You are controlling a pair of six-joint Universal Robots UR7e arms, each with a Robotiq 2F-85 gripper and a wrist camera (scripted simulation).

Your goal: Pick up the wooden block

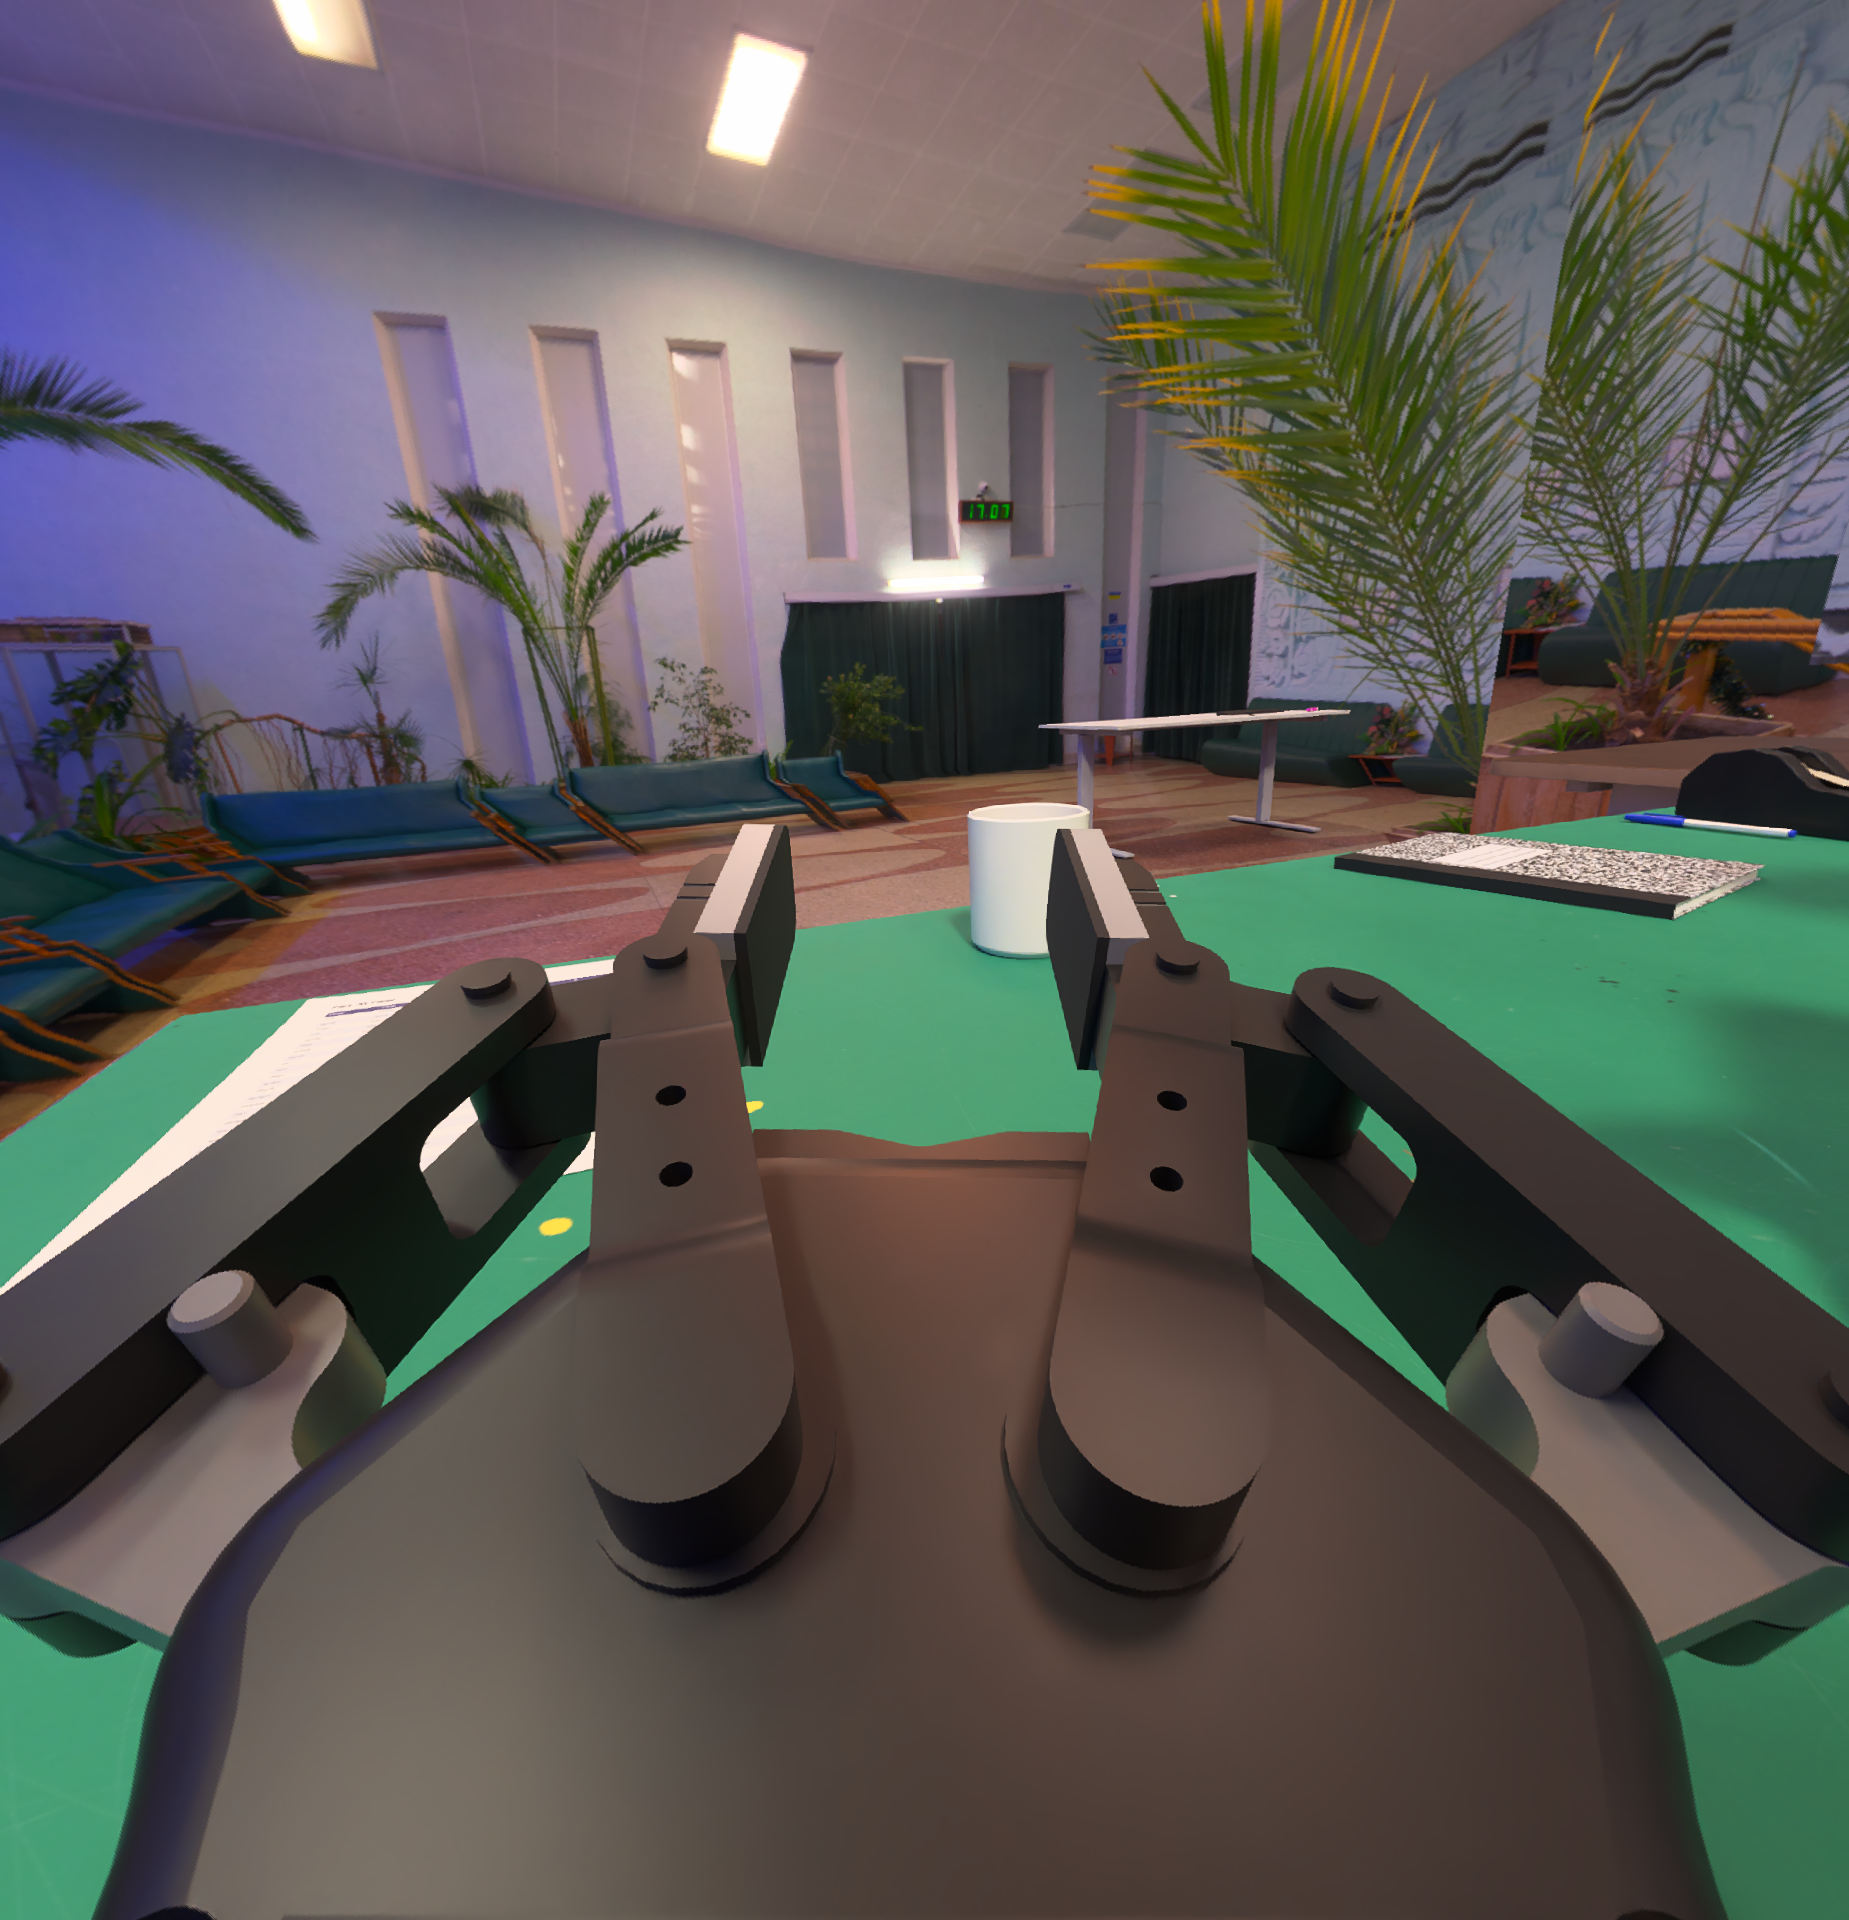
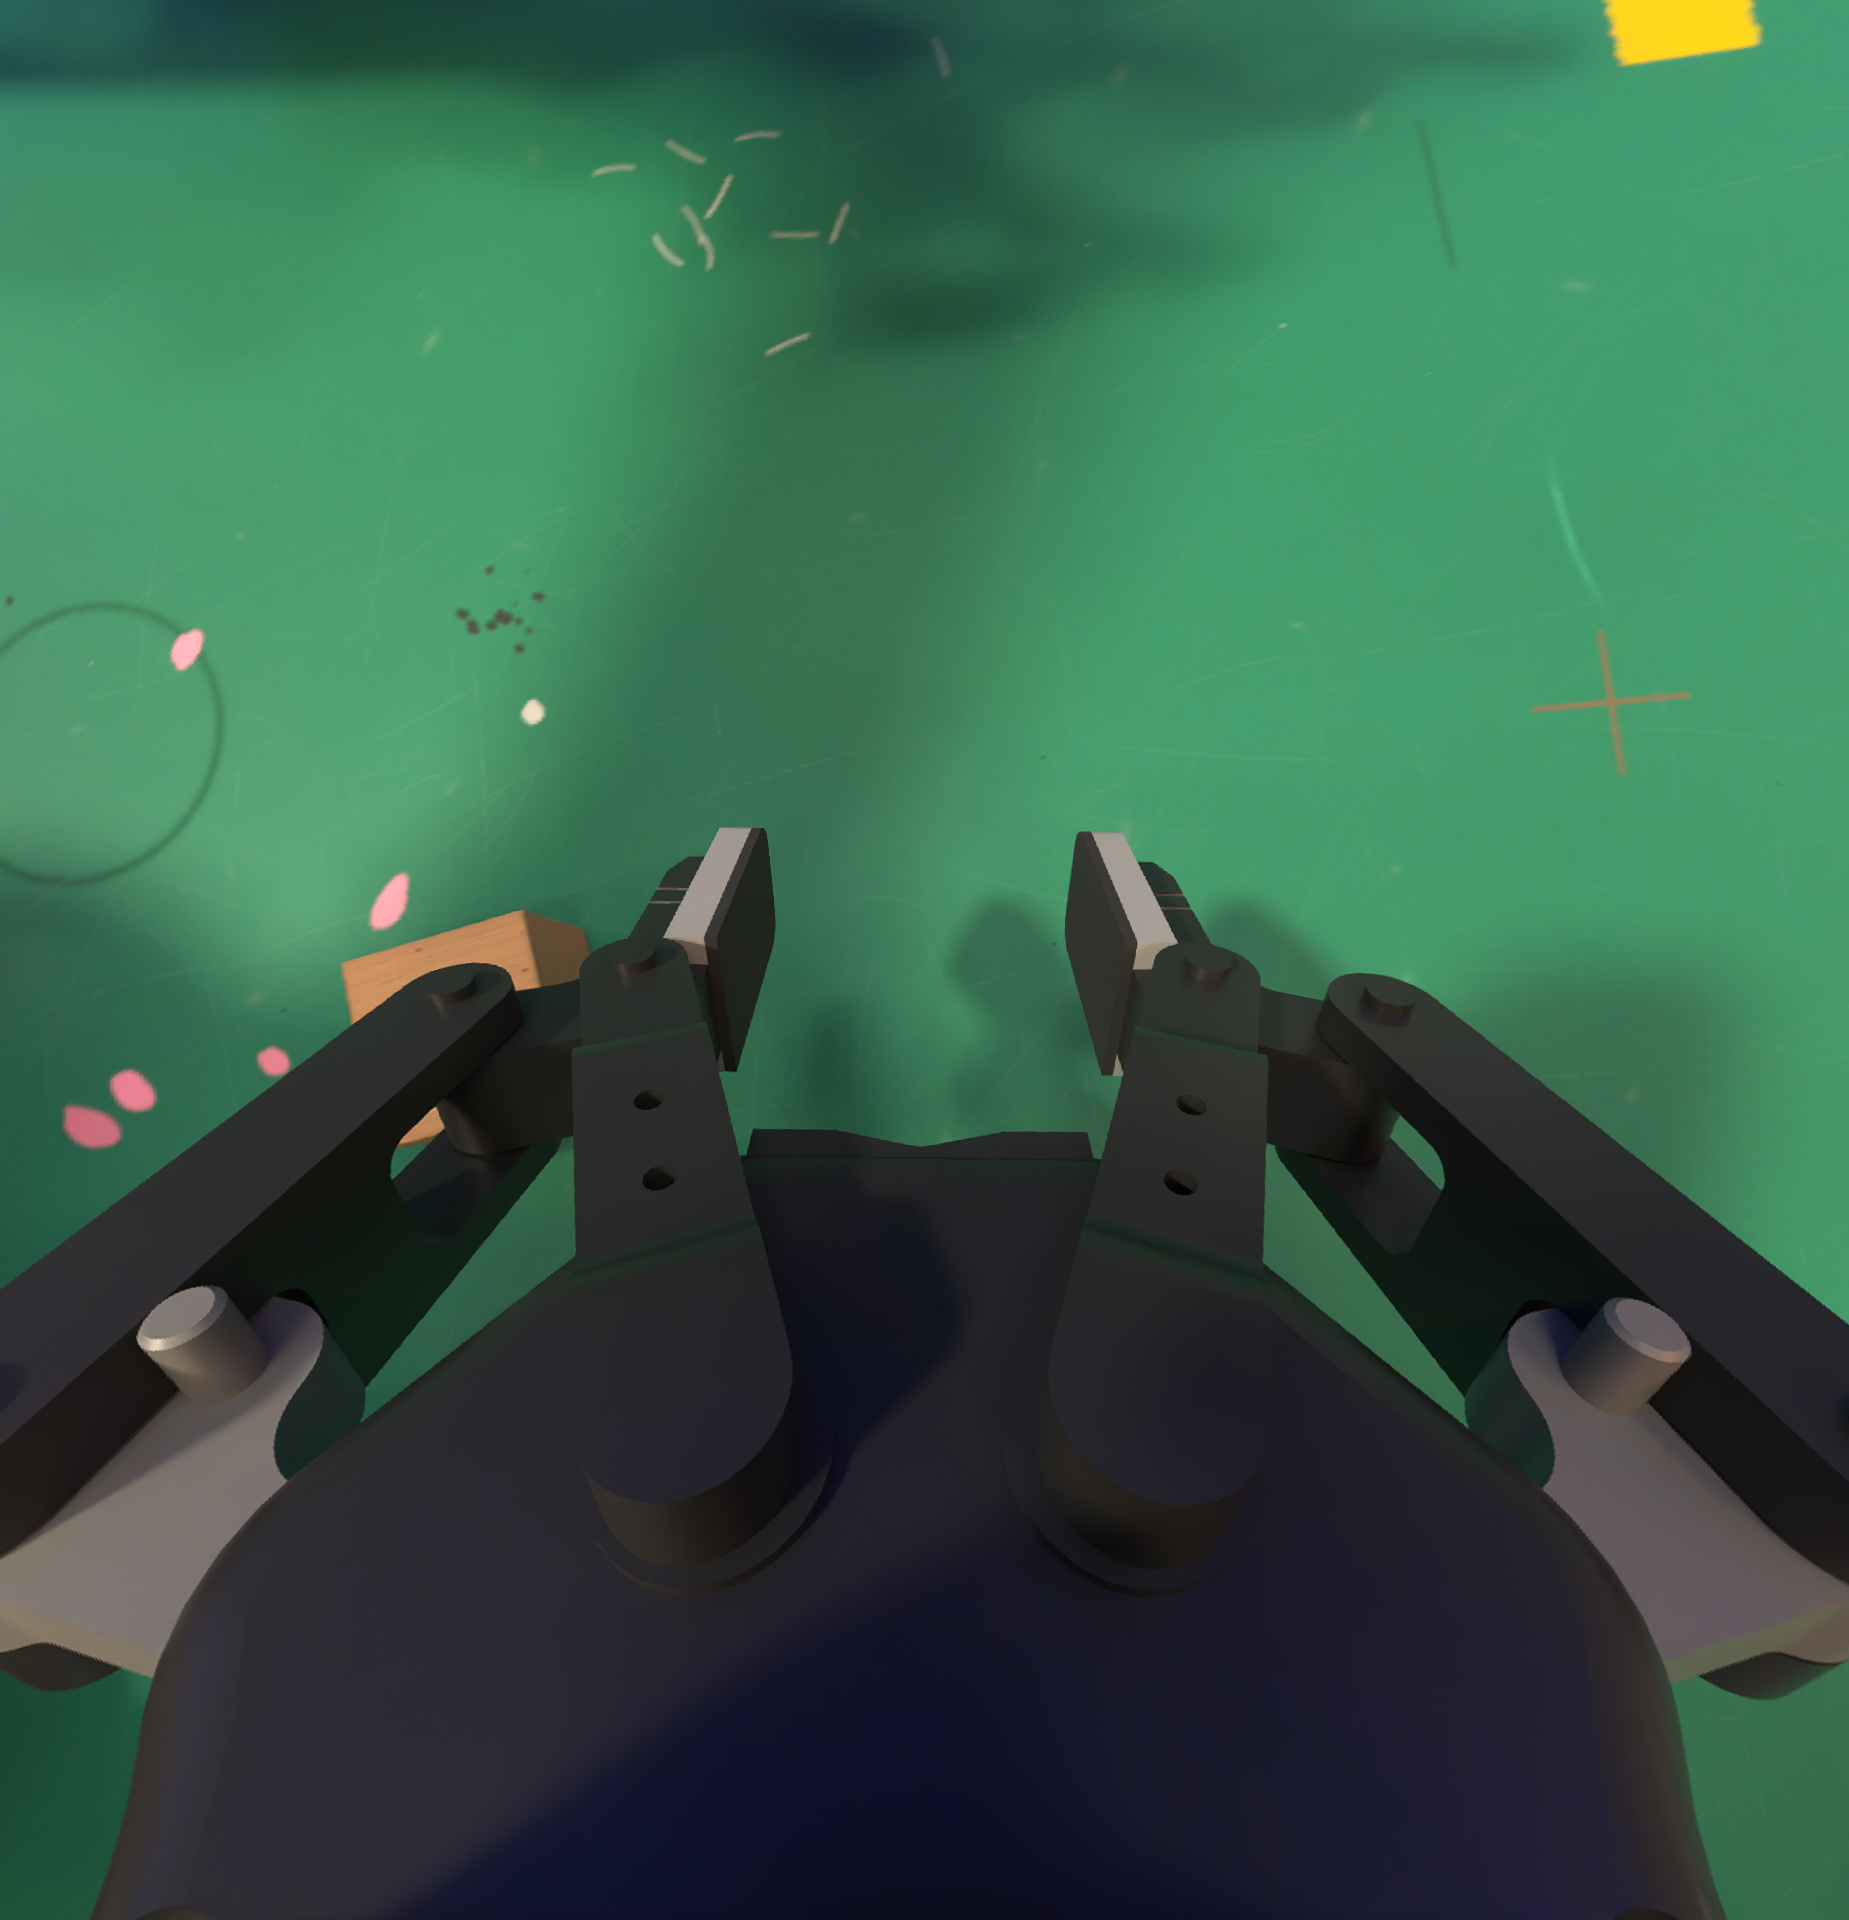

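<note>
The right end effector is hanging over the green counter with its two flat dark pads spread wide and nothing between them. The wooden block is sitting on the counter at about 9 o'clock from that gap, just outside the left finger and partly hidden behind the finger's linkage. It is a small pale-brown cube with crisp edges and a faint grain on its lit top face. The counter here is showing a matte, scuffed surface with fine scratches, a thin dark ring mark at 9 o'clock, pink petal-shaped flecks near the block, a faint brown cross at 3 o'clock and a square of yellow tape at 1 o'clock.

The left end effector is likewise standing open and empty, pointing nearly level across the counter. Just beyond its fingertips, at 12 o'clock, a smooth white cylindrical mug is standing upright near the counter's far edge; its inside is not showing from this angle. At 2 o'clock a flat notebook with a black-and-white speckled cover is lying closed, with a blue-capped white pen and a rounded black tape dispenser just behind it. A white printed sheet of paper is lying flat at 9 o'clock, partly under the linkage.
</note>
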